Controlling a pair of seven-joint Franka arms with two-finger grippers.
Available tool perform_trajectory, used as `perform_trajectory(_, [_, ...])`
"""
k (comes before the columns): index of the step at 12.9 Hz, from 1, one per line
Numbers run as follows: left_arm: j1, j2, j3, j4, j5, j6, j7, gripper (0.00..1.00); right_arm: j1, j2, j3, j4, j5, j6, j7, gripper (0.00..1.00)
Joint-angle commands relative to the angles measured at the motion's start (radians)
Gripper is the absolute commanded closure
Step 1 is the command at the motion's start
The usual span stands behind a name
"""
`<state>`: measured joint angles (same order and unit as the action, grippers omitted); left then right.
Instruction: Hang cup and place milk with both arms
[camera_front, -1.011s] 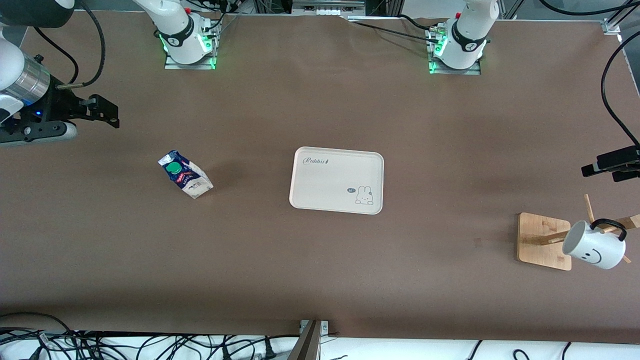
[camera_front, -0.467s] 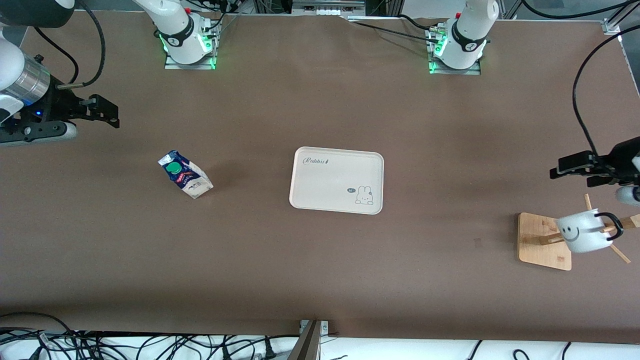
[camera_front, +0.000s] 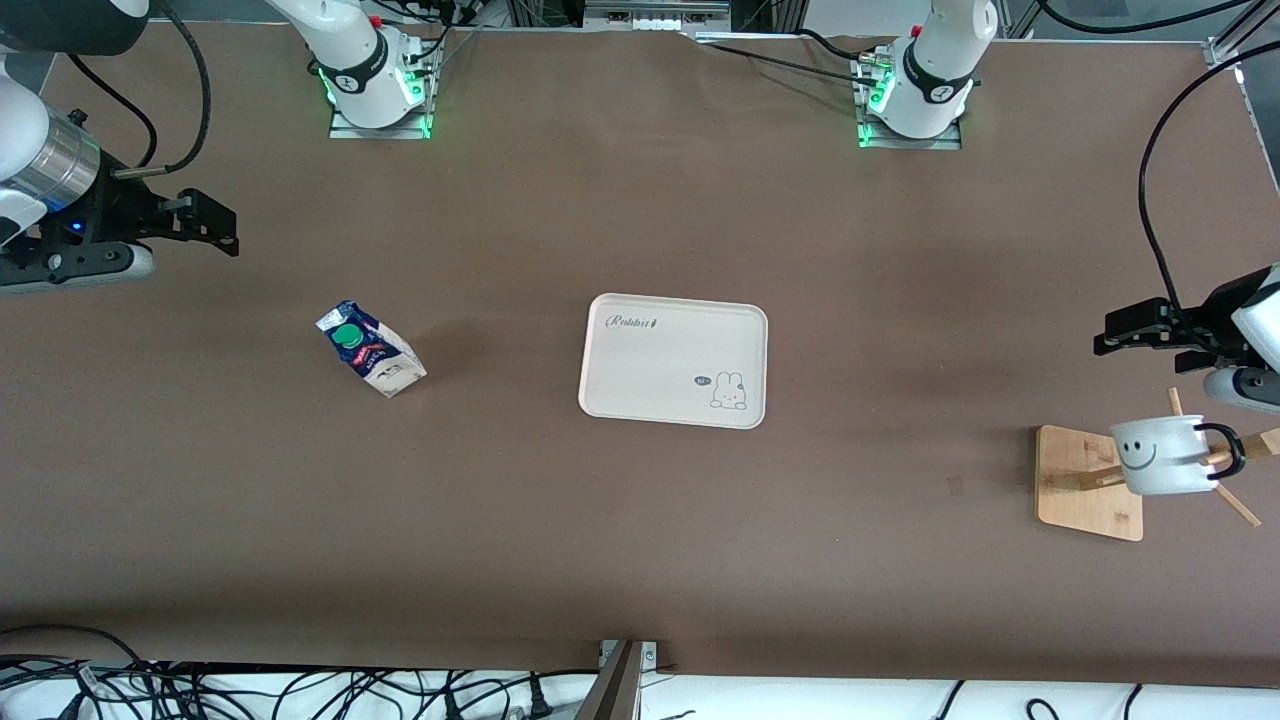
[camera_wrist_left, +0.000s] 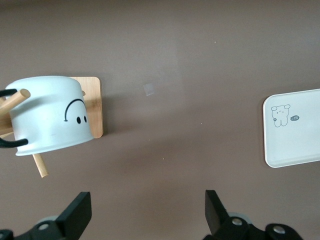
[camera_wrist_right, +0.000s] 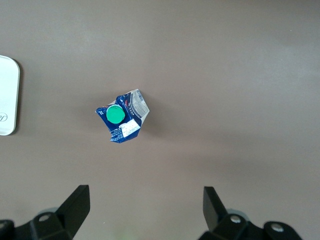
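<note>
The cup hangs by its black handle on a peg of the wooden rack at the left arm's end; it also shows in the left wrist view. My left gripper is open and empty over the table beside the rack, apart from the cup; its own view shows bare table between the fingers. The milk stands on the table toward the right arm's end, green cap up. My right gripper is open and empty over the table beside the milk, as its wrist view shows.
A cream tray with a rabbit drawing lies in the middle of the table; its edge shows in the left wrist view and the right wrist view. Cables lie along the table's front edge.
The left gripper has moved in from the table's end toward the middle. The cup has swung on its peg and now hangs steadier, smiley face to the front. The right arm has not moved.
</note>
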<state>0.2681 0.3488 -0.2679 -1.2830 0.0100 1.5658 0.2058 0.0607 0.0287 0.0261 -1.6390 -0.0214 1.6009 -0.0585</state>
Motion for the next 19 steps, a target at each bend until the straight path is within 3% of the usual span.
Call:
perform_trajectory(1, [-0.018,-0.053,-0.002,-0.041,0.039,-0.003,0.012,0.00,-0.016,0.005,0.017,0.019,-0.011,-0.009,-0.003,0.00])
perform_trajectory(3, [-0.029,-0.095,0.018,-0.106,0.039,0.029,0.009,0.00,-0.018,0.005,0.017,0.018,-0.011,-0.009,-0.003,0.00])
perform_trajectory(6, [-0.116,-0.145,0.108,-0.165,0.044,0.088,-0.092,0.00,-0.016,0.007,0.017,0.019,-0.011,-0.009,-0.003,0.00])
perform_trajectory(10, [-0.106,-0.200,0.119,-0.249,0.033,0.111,-0.085,0.00,-0.016,0.005,0.017,0.018,-0.011,-0.010,-0.003,0.00])
perform_trajectory(13, [-0.113,-0.241,0.125,-0.262,0.007,0.106,-0.094,0.00,-0.016,0.005,0.017,0.019,-0.011,-0.009,-0.004,0.00])
perform_trajectory(14, [-0.113,-0.246,0.127,-0.262,-0.061,0.109,-0.083,0.00,-0.016,0.005,0.017,0.019,-0.011,-0.009,-0.004,0.00])
perform_trajectory(19, [-0.141,-0.254,0.202,-0.265,-0.085,0.106,-0.105,0.00,-0.018,0.005,0.017,0.019,-0.011,-0.010,-0.004,0.00])
